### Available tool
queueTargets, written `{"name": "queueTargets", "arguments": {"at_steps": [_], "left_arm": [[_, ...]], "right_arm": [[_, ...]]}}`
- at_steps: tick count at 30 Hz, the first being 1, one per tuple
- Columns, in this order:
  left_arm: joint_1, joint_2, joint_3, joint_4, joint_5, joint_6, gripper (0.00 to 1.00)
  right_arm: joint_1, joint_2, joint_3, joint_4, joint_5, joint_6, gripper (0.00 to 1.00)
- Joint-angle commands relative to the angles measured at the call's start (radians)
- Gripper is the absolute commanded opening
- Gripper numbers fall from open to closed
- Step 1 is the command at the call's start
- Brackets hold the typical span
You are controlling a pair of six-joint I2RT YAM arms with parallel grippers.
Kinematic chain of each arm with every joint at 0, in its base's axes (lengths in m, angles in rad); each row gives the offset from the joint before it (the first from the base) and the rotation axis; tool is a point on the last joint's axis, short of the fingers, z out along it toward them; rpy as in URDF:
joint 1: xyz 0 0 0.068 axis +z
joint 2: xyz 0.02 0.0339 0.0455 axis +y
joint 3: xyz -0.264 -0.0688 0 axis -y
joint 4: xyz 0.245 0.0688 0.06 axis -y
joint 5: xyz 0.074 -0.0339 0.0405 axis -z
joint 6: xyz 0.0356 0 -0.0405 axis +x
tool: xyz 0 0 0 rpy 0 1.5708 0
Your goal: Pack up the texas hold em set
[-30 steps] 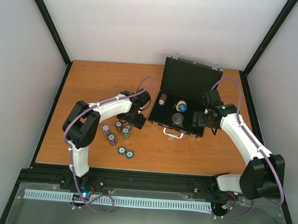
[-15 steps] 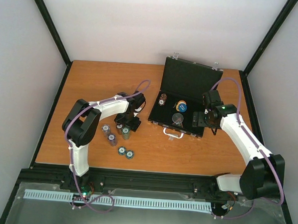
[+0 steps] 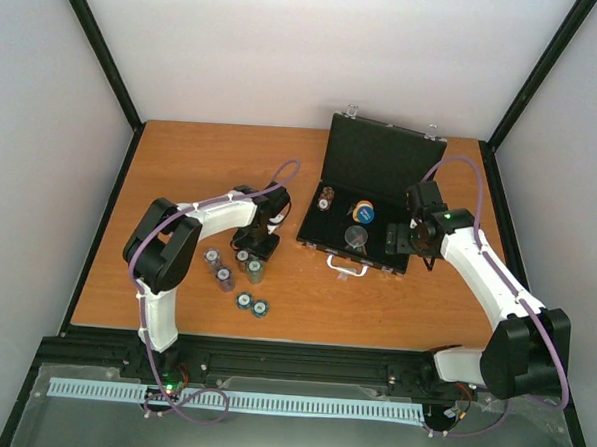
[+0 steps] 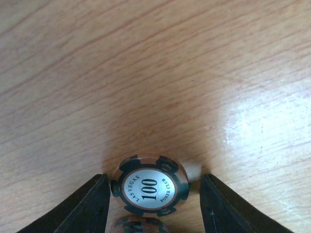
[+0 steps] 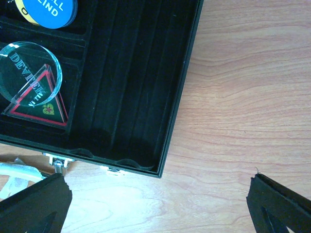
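Observation:
The black hinged case (image 3: 365,202) lies open at the right of the table, lid up. In it are a small chip stack (image 3: 326,198), the blue round disc (image 3: 363,212), a clear round disc (image 3: 356,237) and, in the right wrist view, the dark triangular token (image 5: 41,99). My left gripper (image 3: 255,246) is open and low over loose chip stacks. In the left wrist view its fingers (image 4: 90,204) stand either side of a brown "100" chip stack (image 4: 149,184), with a gap on the right. My right gripper (image 3: 413,240) is wide open and empty above the case's front right corner (image 5: 163,170).
More chip stacks stand left of the case (image 3: 212,259) (image 3: 224,277), and two blue chips (image 3: 252,304) lie nearer the front edge. A second stack (image 4: 141,225) sits just in front of the framed one. The case's silver handle (image 3: 346,267) points to the front.
My left gripper has moved left and toward the front, away from the case, down over the loose chip stacks. The right arm has not moved.

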Motion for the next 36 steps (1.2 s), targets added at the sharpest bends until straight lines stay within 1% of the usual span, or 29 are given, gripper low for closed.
{"name": "queueTargets", "arguments": {"at_steps": [1, 2, 5, 6, 11, 18, 24, 36], "left_arm": [[0.005, 0.041, -0.030, -0.002, -0.016, 0.002, 0.53], [0.005, 0.040, -0.028, -0.002, -0.017, 0.001, 0.51], [0.005, 0.040, -0.020, -0.001, -0.021, -0.001, 0.40], [0.005, 0.042, -0.016, 0.001, -0.022, -0.002, 0.38], [0.005, 0.066, 0.006, 0.007, -0.029, -0.015, 0.42], [0.005, 0.057, 0.048, 0.001, -0.022, -0.017, 0.40], [0.005, 0.012, 0.107, -0.015, 0.010, -0.020, 0.39], [0.005, -0.022, 0.210, -0.043, 0.059, -0.040, 0.38]], "right_arm": [[-0.009, -0.030, -0.008, 0.018, 0.002, 0.007, 1.00], [-0.008, -0.030, -0.008, 0.018, 0.002, 0.008, 1.00], [-0.008, -0.032, -0.007, 0.018, 0.002, 0.009, 1.00], [-0.008, -0.031, -0.007, 0.018, 0.002, 0.009, 1.00], [-0.008, -0.030, -0.007, 0.018, 0.001, 0.007, 1.00], [-0.008, -0.026, -0.008, 0.021, 0.005, 0.007, 1.00], [-0.008, -0.018, -0.014, 0.030, 0.002, 0.007, 1.00], [-0.007, -0.001, -0.010, 0.035, 0.002, -0.003, 1.00]]}}
